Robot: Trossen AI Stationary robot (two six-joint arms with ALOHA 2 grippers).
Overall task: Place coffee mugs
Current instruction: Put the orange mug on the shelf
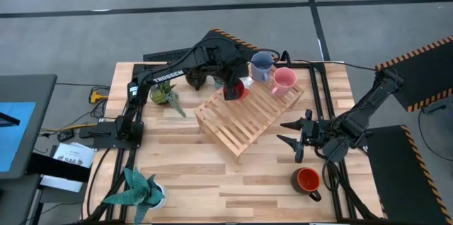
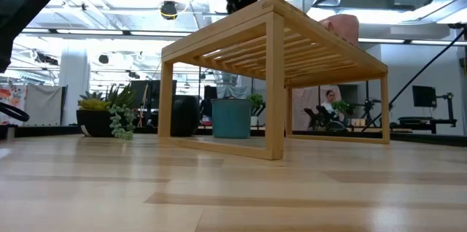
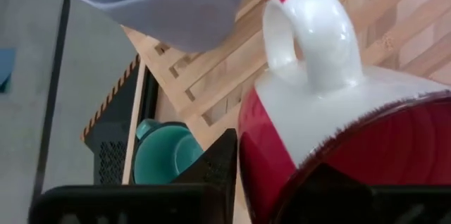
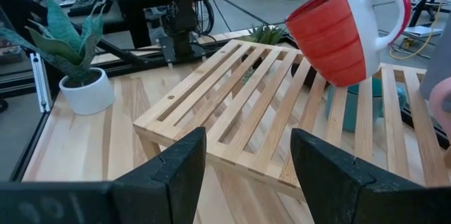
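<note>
My left gripper [image 1: 233, 87] is shut on a red mug [image 1: 241, 90] with a white handle, above the far part of the wooden slatted rack [image 1: 248, 115]. The right wrist view shows the red mug [image 4: 338, 37] tilted and clear of the slats. A lavender-blue mug [image 1: 261, 65] and a pink mug [image 1: 284, 81] stand on the rack's far end. A black mug [image 1: 195, 78] and a teal mug [image 3: 165, 155] stand on the table beside the rack. An orange-red mug with a black handle [image 1: 308, 180] stands near the front right. My right gripper [image 1: 291, 140] is open and empty, right of the rack. My left gripper holds the red mug by its wall at the rim [image 3: 261, 175], on the side next to the handle. One finger [image 3: 215, 171] is outside the wall and the other [image 3: 331, 192] is inside the mug. The mug hangs tilted, clear of the rack.
A small potted plant [image 1: 164, 94] stands left of the rack, and a spiky plant in a white pot [image 1: 138, 189] stands at the front left. Bare wood lies between the rack's near end and the table's front edge. A person [image 2: 332, 104] sits in the room beyond the table.
</note>
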